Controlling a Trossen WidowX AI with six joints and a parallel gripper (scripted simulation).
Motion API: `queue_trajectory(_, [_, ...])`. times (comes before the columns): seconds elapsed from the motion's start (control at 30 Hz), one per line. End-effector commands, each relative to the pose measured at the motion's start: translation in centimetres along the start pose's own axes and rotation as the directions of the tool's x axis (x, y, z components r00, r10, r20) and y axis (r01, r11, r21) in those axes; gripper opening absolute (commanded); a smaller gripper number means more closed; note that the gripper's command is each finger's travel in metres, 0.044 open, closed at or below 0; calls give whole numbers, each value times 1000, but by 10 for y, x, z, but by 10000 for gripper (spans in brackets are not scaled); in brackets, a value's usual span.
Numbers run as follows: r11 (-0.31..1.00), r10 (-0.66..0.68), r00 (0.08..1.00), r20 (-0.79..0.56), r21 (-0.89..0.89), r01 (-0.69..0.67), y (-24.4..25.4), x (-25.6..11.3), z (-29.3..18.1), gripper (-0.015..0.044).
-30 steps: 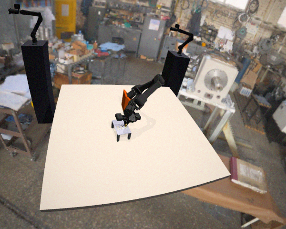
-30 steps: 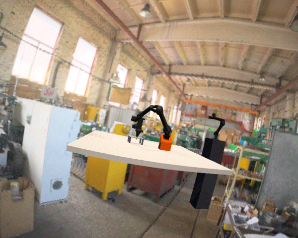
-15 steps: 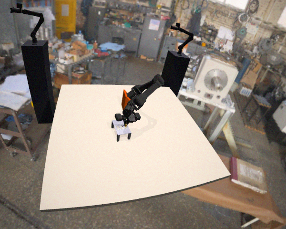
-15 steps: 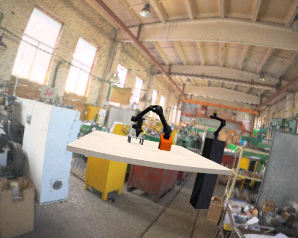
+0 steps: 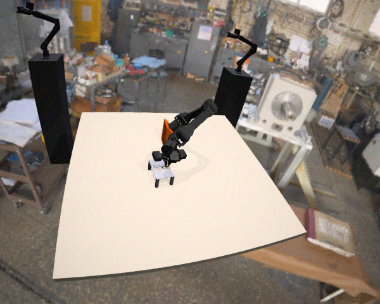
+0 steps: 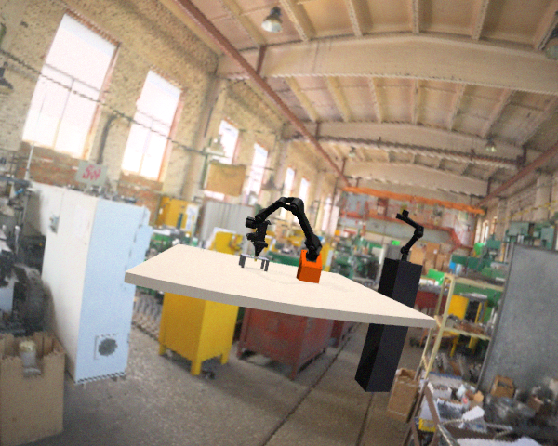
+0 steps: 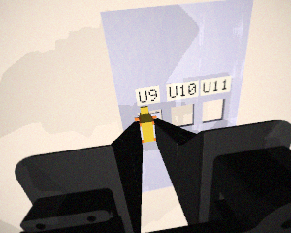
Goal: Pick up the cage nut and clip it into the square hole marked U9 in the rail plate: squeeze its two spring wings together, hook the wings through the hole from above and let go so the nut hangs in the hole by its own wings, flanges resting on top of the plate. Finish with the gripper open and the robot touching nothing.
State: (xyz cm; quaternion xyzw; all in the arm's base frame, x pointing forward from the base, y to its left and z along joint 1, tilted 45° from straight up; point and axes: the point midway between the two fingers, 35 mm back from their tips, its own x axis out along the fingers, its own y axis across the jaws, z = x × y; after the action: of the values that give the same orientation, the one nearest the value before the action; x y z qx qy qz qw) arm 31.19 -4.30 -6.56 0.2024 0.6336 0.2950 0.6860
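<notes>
Gripper: the black gripper [image 5: 166,163] [image 6: 258,252] [image 7: 146,125] is nearly closed, its fingers a narrow gap apart at the tips, with the nut pinched between them.
Cage nut: the yellow cage nut [image 5: 166,165] [image 6: 255,259] [image 7: 147,132] is at the fingertips, beside the U9 label [image 7: 147,95] and overlapping part of the opening below it; whether its wings are in the hole cannot be told.
Rail plate: the pale rail plate [image 5: 165,175] [image 6: 262,258] [image 7: 150,49] stands raised on dark legs [image 5: 156,182] [image 6: 242,262], in the top view nearer the table's far edge than its near edge, and somewhat nearer the left edge than the right.
Wrist view only: the markings can be read, with U10 [image 7: 182,90] and U11 [image 7: 215,85] in a row beside U9, and square openings below them.
Exterior view: the gripper points down over the plate, and the arm [image 5: 190,125] [image 6: 300,218] arches above the table from the orange block [image 5: 165,131] [image 6: 310,268].
Table: in the top view, broad room on the table [image 5: 183,228] [image 6: 197,273] lies between the plate and the near edge, reaching both near corners.
Tight side: the orange block and the arm take up the space between the plate and the far edge.
</notes>
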Motion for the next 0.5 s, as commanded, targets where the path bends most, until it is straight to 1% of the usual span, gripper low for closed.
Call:
queue_trajectory(0.0, [1000,14,1000,0,-3,-14,0,1,0,28])
queue_trajectory(0.47, [999,38,999,-1,-3,-38,-1,1,0,28])
